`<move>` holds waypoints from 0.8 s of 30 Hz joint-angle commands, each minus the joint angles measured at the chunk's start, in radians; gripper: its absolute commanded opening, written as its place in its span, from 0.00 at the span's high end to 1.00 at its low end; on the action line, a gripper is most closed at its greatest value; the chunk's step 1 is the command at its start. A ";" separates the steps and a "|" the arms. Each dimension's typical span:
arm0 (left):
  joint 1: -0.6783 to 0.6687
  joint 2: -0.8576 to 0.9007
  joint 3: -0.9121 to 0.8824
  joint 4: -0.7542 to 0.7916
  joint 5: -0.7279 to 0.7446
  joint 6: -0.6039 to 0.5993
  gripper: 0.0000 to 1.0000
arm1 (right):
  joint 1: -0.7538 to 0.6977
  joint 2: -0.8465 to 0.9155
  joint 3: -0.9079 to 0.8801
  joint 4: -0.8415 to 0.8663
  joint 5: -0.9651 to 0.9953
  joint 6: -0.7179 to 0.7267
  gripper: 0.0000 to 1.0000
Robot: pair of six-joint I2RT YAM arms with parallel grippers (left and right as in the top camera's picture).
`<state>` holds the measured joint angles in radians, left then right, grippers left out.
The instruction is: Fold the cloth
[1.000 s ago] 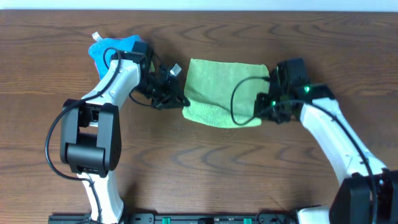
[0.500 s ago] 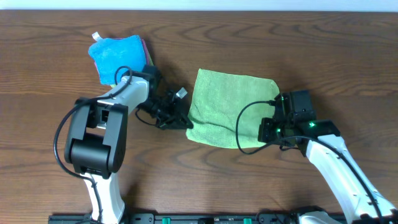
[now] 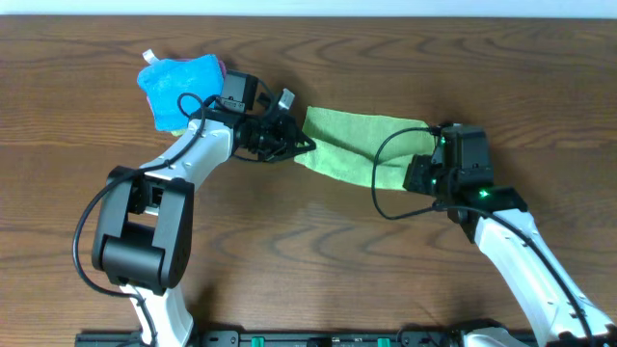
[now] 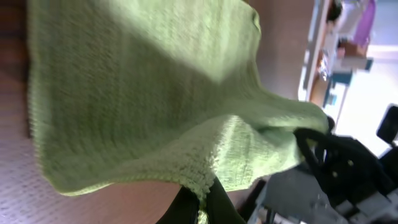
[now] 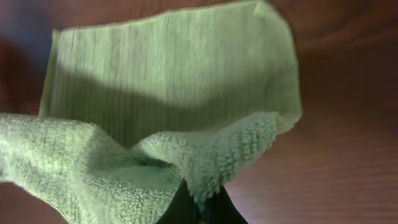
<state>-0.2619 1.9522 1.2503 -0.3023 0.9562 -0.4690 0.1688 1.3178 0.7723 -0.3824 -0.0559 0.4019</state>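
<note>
Overhead, the green cloth stretches as a narrow, slightly slanted band between the two grippers. The left gripper is closed on one end of the band and the right gripper is closed on the other. Each pinches a corner of the terry fabric, so the cloth lies directly ahead of both sets of fingertips.

Left wrist view: the fingers clamp a bunched corner at the lower edge of the frame. The cloth spreads away from them in a broad sheet, and the opposite corner runs to the right gripper.

Right wrist view: the fingers nip a thick, raised fold. Beyond them the cloth lies flat on the table, and a rumpled part trails off to one side.

A blue cloth sits on the table behind the left gripper, beside that arm and apart from the green cloth.
</note>
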 commanded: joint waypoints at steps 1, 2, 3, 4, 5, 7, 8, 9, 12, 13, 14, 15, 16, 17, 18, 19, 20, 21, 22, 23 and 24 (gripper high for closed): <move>0.004 -0.004 0.004 0.034 -0.086 -0.076 0.94 | 0.005 0.007 -0.001 0.035 0.114 0.010 0.99; 0.005 -0.004 0.004 0.047 -0.100 -0.079 0.94 | 0.004 0.014 -0.001 0.050 0.128 0.008 0.99; 0.006 -0.004 0.004 0.062 -0.119 -0.086 0.94 | 0.000 0.026 -0.001 0.066 0.136 0.008 0.99; 0.006 -0.004 0.004 0.082 -0.146 -0.097 0.94 | -0.008 0.043 -0.001 0.088 0.134 0.005 0.99; 0.006 -0.004 0.004 0.101 -0.176 -0.107 0.94 | -0.016 0.064 -0.001 0.109 0.135 0.004 0.99; 0.006 -0.003 0.004 0.142 -0.216 -0.116 0.94 | -0.034 0.109 -0.001 0.151 0.134 0.001 0.99; 0.005 -0.001 0.004 0.156 -0.227 -0.116 0.94 | -0.039 0.126 -0.001 0.164 0.134 0.001 0.99; 0.005 0.002 0.004 0.171 -0.239 -0.116 0.94 | -0.043 0.141 -0.001 0.177 0.134 0.001 0.99; 0.005 0.011 0.004 0.203 -0.275 -0.119 0.94 | -0.050 0.187 -0.001 0.232 0.134 -0.007 0.99; 0.005 0.014 0.004 0.214 -0.285 -0.119 0.94 | -0.051 0.200 -0.001 0.252 0.134 -0.008 0.99; 0.005 0.017 0.004 0.226 -0.290 -0.119 0.94 | -0.051 0.212 -0.001 0.272 0.135 -0.007 0.99; 0.005 0.023 0.004 0.240 -0.296 -0.120 0.94 | -0.051 0.223 -0.001 0.293 0.135 -0.008 0.99; 0.005 0.028 0.004 0.252 -0.311 -0.122 0.94 | -0.051 0.235 -0.001 0.315 0.135 -0.008 0.99; 0.005 0.034 0.004 0.264 -0.317 -0.122 0.94 | -0.052 0.244 -0.001 0.332 0.135 -0.011 0.99; 0.005 0.046 0.004 0.280 -0.316 -0.125 0.94 | -0.052 0.254 0.000 0.347 0.135 -0.015 0.99; 0.005 0.055 0.004 0.291 -0.317 -0.135 0.94 | -0.054 0.262 0.000 0.363 0.135 -0.015 0.99; 0.005 0.073 0.004 0.309 -0.315 -0.141 0.94 | -0.058 0.273 0.000 0.380 0.135 -0.015 0.99; 0.005 0.082 0.004 0.316 -0.314 -0.142 0.94 | -0.061 0.280 0.001 0.390 0.135 -0.015 0.98; 0.005 0.091 0.004 0.323 -0.312 -0.142 0.94 | -0.065 0.287 0.002 0.399 0.135 -0.016 0.99; 0.005 0.101 0.004 0.332 -0.314 -0.142 0.94 | -0.069 0.293 0.002 0.408 0.137 -0.019 0.99; 0.006 0.109 0.004 0.343 -0.314 -0.142 0.94 | -0.073 0.300 0.002 0.420 0.138 -0.024 0.99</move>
<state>-0.2646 2.0289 1.2499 0.0269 0.6800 -0.6033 0.1230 1.5963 0.7719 0.0269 0.0402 0.3992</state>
